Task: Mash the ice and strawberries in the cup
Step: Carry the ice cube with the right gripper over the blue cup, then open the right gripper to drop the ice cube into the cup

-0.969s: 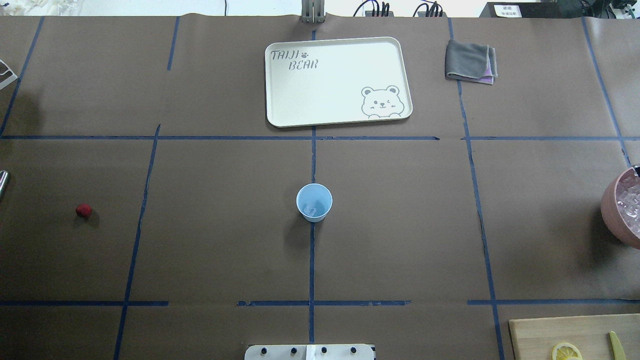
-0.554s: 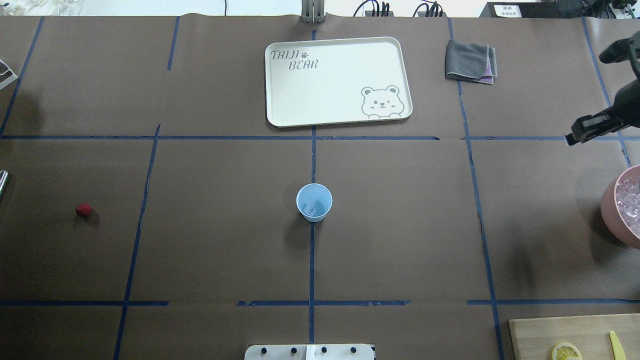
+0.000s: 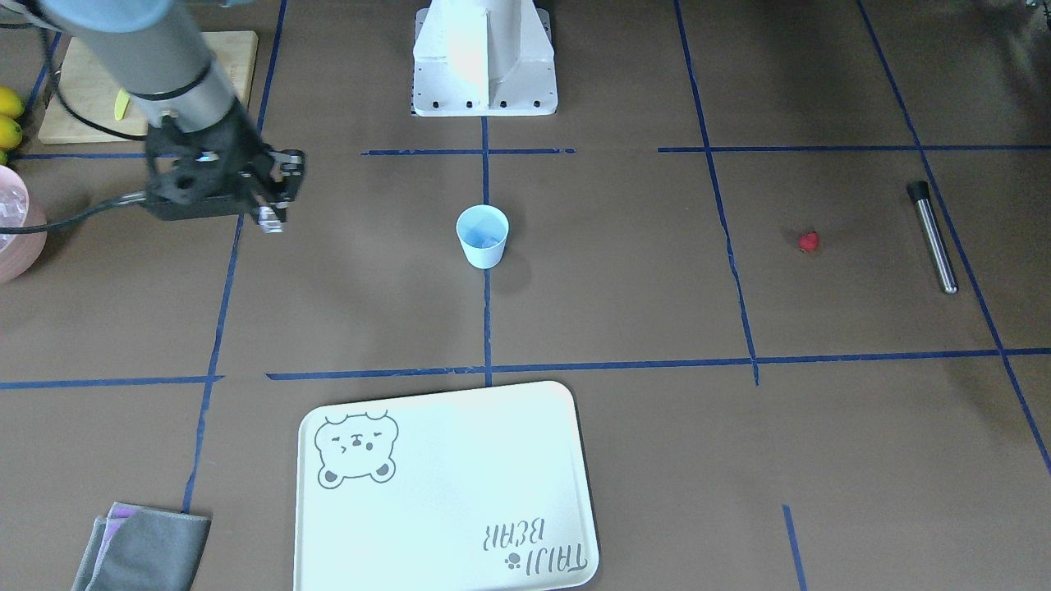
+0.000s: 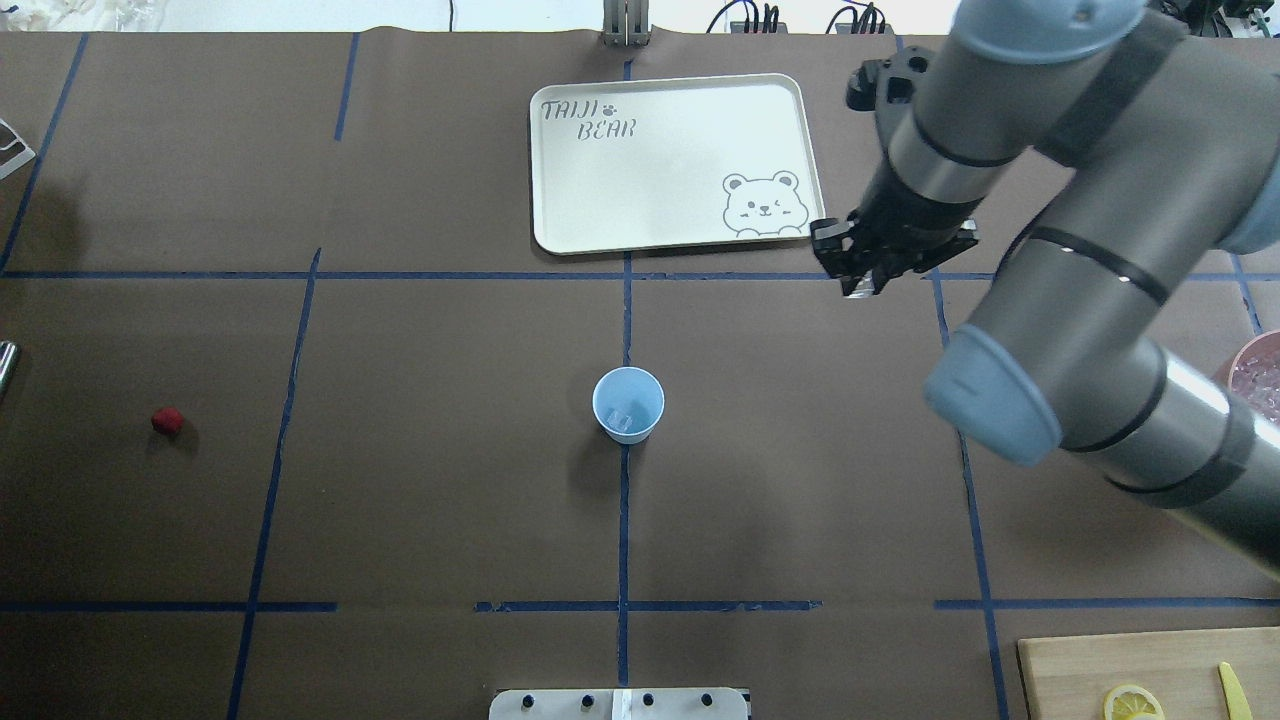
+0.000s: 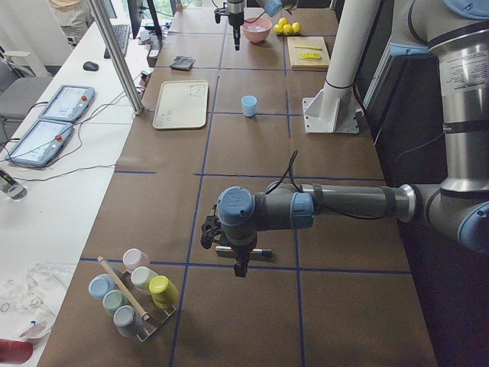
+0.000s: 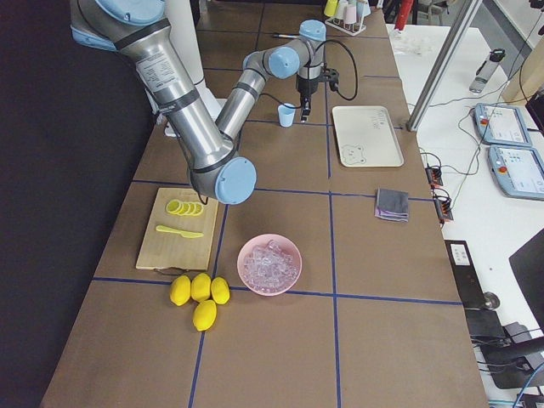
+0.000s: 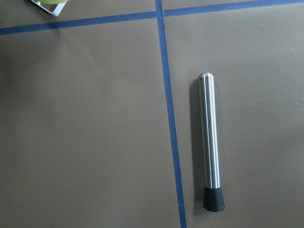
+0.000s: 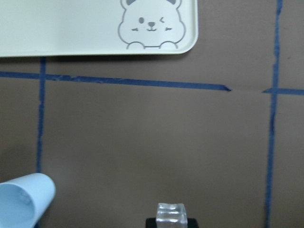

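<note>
Change logged: a second ago the overhead view holds only the right pincer at its upper-right edge; now your right arm reaches in from 3 o'clock, and the right pincer (image 4: 862, 280) hangs at about 2 o'clock from the cup (image 4: 628, 403), just off the tray (image 4: 545, 215) corner. Its wrist view shows it closed on one ice cube (image 8: 171, 213), probably picked from the pink bowl (image 3: 25, 250). The cup stands upright mid-surface with a lone cube (image 4: 624, 418) already at its bottom. Judgement: this is an ice-loading run, and the carry is only partway to the cup's mouth. The strawberry (image 4: 167, 420) lies untouched at 9 o'clock, well apart from the cup. The left pincer (image 5: 241, 267) hovers over the steel pestle (image 7: 210, 142); you cannot tell its opening. Mashing is not yet begun.
</note>
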Tool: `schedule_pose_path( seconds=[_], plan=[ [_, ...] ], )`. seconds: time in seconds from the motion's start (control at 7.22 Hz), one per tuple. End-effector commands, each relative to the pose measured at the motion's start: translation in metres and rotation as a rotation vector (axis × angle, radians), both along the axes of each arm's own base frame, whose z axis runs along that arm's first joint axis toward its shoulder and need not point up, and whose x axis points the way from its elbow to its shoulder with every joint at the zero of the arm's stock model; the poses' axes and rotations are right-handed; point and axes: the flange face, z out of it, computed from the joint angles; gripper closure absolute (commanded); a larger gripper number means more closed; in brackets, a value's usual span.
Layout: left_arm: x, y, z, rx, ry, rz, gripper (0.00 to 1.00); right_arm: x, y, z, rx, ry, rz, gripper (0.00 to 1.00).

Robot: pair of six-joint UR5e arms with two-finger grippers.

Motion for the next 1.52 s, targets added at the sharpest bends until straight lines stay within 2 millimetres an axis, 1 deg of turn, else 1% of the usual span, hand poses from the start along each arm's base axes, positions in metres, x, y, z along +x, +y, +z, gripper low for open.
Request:
schedule_pose_path(
  seconds=[0.0, 0.14, 0.28, 0.42, 0.69, 0.83, 0.97, 1.11, 1.25, 1.38],
  plan=[
    [0.0, 0.0, 0.0, 0.0, 0.0, 0.0, 0.0, -0.105, 0.028, -0.06, -0.03, 0.03, 0.079, 1.0],
    [0.0, -0.002, -0.001, 0.003, 0.0, 0.0, 0.0, -0.149, 0.031, -0.05, -0.009, -0.003, 0.105, 1.0],
    [0.0, -0.002, -0.001, 0.003, 0.0, 0.0, 0.0, -0.178, 0.03, -0.043, -0.011, -0.003, 0.133, 1.0],
    [0.0, -0.002, -0.001, 0.003, 0.0, 0.001, 0.0, -0.185, 0.035, -0.049, -0.009, -0.007, 0.124, 1.0],
    [0.0, -0.002, -0.001, 0.002, 0.0, 0.001, 0.0, -0.203, 0.06, -0.048, -0.02, -0.003, 0.098, 1.0],
    [0.0, -0.002, 0.001, -0.001, -0.001, 0.0, 0.0, -0.209, 0.067, -0.047, -0.027, 0.001, 0.098, 1.0],
    [0.0, -0.002, 0.002, -0.003, 0.0, 0.0, 0.0, -0.21, 0.069, -0.047, -0.026, 0.001, 0.098, 1.0],
    [0.0, -0.002, 0.004, -0.007, -0.001, 0.0, 0.0, -0.21, 0.069, -0.046, -0.025, 0.002, 0.097, 0.95],
    [0.0, -0.002, 0.005, -0.009, -0.001, 0.001, 0.0, -0.209, 0.069, -0.044, -0.019, 0.004, 0.098, 0.24],
    [0.0, -0.001, 0.006, -0.01, -0.001, 0.0, 0.0, -0.208, 0.068, -0.045, -0.009, 0.003, 0.1, 0.04]
  ],
)
